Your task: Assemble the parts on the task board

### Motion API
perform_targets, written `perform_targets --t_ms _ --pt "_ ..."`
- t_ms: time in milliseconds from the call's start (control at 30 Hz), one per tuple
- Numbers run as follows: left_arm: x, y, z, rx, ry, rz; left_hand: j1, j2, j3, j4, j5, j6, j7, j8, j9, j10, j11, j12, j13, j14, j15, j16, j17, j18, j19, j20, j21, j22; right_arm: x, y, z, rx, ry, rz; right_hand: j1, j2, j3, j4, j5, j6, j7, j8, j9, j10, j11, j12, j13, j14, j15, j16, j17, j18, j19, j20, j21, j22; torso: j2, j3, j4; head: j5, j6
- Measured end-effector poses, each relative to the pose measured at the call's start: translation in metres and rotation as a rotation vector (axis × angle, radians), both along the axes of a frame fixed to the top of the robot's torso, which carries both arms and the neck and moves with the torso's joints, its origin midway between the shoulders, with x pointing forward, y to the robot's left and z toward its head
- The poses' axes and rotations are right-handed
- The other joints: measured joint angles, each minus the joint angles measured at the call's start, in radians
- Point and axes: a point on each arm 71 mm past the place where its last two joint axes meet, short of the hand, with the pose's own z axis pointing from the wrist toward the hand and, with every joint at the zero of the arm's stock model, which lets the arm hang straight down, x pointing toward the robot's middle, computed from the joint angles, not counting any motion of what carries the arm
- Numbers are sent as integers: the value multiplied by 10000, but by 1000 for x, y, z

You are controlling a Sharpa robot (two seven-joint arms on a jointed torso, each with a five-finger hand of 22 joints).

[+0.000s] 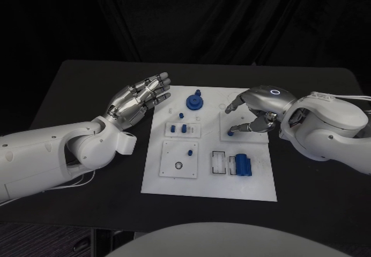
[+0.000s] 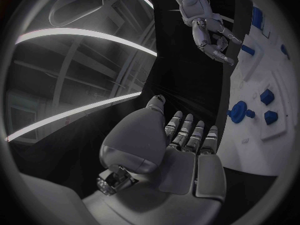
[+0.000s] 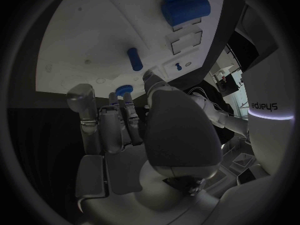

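Reading "sharpa" (image 3: 265, 105), right hand (image 1: 251, 110) hovers over a blue peg (image 1: 231, 131); left hand (image 1: 139, 99) spread, released.

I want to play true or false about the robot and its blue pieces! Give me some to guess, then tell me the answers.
1. The left hand holds a blue piece. False: it is open, holding nothing.
2. The right hand is over the board. True.
3. The board is red. False: it is white.
4. A blue gear sits near the board's far edge. True.
5. The left hand rests on the board. False: it hovers beside it.
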Motion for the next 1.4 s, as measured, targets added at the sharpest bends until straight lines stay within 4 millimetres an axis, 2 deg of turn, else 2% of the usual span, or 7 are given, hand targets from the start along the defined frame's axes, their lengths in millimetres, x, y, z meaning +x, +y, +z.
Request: perform_targets --t_ms 100,333,567,633,967,1300,1400 --pt "0 1 0 52 -9 94 -42 -42 0 0 50 0 0 0 0 -38 -198 0 0 -89 -215 -135 -19 -1 -2 -211 0 0 0 -3 -1 25 68 -94 -274 -26 -38 -15 -144 91 91 0 -75 323 -72 66 -73 -1 -1 42 0 0 34 -34 0 0 18 8 7 -34 0" --pt "1 2 -1 149 -22 267 -42 -42 0 0 49 1 0 0 0 -37 -199 39 -1 -96 -220 -140 -18 -1 -2 -211 0 1 -3 -5 -6 65 256 -168 -436 -23 -195 -2 -144 247 247 107 -127 666 -209 115 -112 -33 -33 41 0 1 70 -70 0 0 43 19 18 -55 0" --pt "1 2 -1 196 -23 345 -42 -42 0 0 48 1 0 0 -1 -37 -198 39 -1 -96 -219 -140 -18 -1 -2 -211 0 1 -4 -4 -12 52 434 -169 -359 53 -190 -6 -144 331 234 107 -166 952 -260 155 -112 -22 -97 42 0 0 111 -111 54 0 42 14 22 -58 0" --pt "1 2 -1 205 -25 359 -42 -42 0 0 47 1 0 0 -1 -38 -199 39 -1 -96 -219 -139 -18 -1 -1 -211 0 2 -3 -4 -15 28 485 -186 -126 232 -20 -83 17 373 192 146 -194 1081 -304 195 -116 -22 -97 41 0 0 144 -144 54 0 41 12 22 -58 0" --pt "2 2 -2 231 -26 393 -42 -42 -1 1 104 1 0 0 -1 -38 -198 39 -2 -97 -218 -139 -18 -1 -2 -211 0 3 -3 -2 -24 -16 692 -132 890 422 587 -283 1388 1040 263 411 -191 1707 -398 194 -146 -31 -249 41 0 0 217 -217 54 0 24 12 15 -34 0" --pt "2 2 -4 243 14 398 -42 -42 15 -15 104 -86 -20 0 -11 -111 -126 39 -2 -97 -217 -139 -17 -1 -5 -213 0 3 -3 1 -33 -21 863 -12 1218 384 1192 -274 1757 1719 324 676 48 2763 -690 144 -157 -37 -473 114 0 1 373 -445 447 -1 15 11 16 -45 -1" --pt "2 2 -6 248 40 405 -42 -42 28 -28 104 -126 20 0 -13 -202 -214 38 -14 -118 -237 -180 -29 0 -90 -484 -80 -63 -3 3 -34 -7 878 39 1218 384 1275 -274 1756 1768 300 675 82 2913 -740 74 -174 -2 -507 155 0 1 425 -498 562 0 14 12 17 -55 -1"
